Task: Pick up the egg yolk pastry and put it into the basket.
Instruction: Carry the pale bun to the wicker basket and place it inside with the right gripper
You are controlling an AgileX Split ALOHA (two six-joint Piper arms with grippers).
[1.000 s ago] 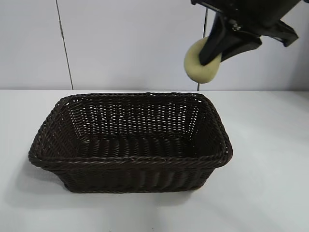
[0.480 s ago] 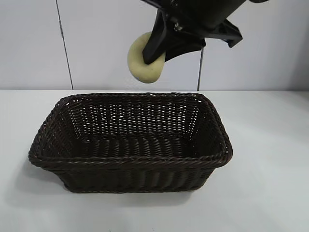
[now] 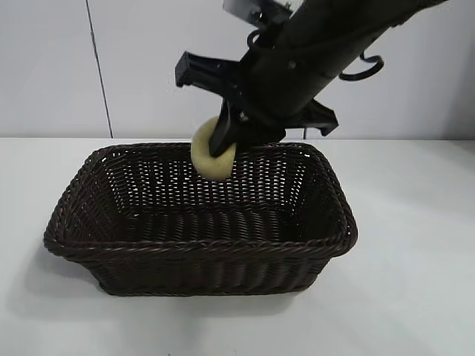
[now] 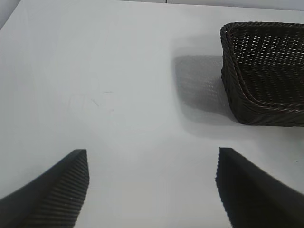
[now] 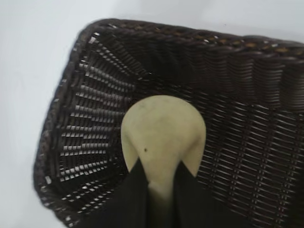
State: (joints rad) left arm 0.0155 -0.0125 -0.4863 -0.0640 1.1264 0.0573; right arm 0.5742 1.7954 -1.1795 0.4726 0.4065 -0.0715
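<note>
Exterior view, pastry look: we see the egg yolk pastry [image 3: 211, 157] as a small pale yellow bun with a round edge, much smaller than the basket [image 3: 200, 256].
Exterior view, pastry place: it hangs in the air near the far rim of the basket, over the inside, and does not touch the bottom.
Exterior view, right gripper: the right gripper [image 3: 224, 145] comes down from the upper right and its dark fingers are clamped on the pastry, which sticks out below and to the left of them.
Exterior view, basket: dark brown wicker, rectangular, with sloping sides and a braided rim, standing on the white table [image 3: 415, 282].
Left wrist view, left gripper: we see the left gripper [image 4: 152, 187] low over the table with its two fingers spread wide and nothing between them.
Left wrist view, basket: one corner of the basket [image 4: 266, 76] is well apart from this gripper.
Right wrist view, pastry look: the pastry [image 5: 163, 137] has a smooth, matte, pale yellow surface with one tiny dark speck.
Right wrist view, pastry and gripper: the two dark fingers of the right gripper [image 5: 161, 190] pinch its near edge, and the woven inside of the basket [image 5: 80, 114] lies behind it.
</note>
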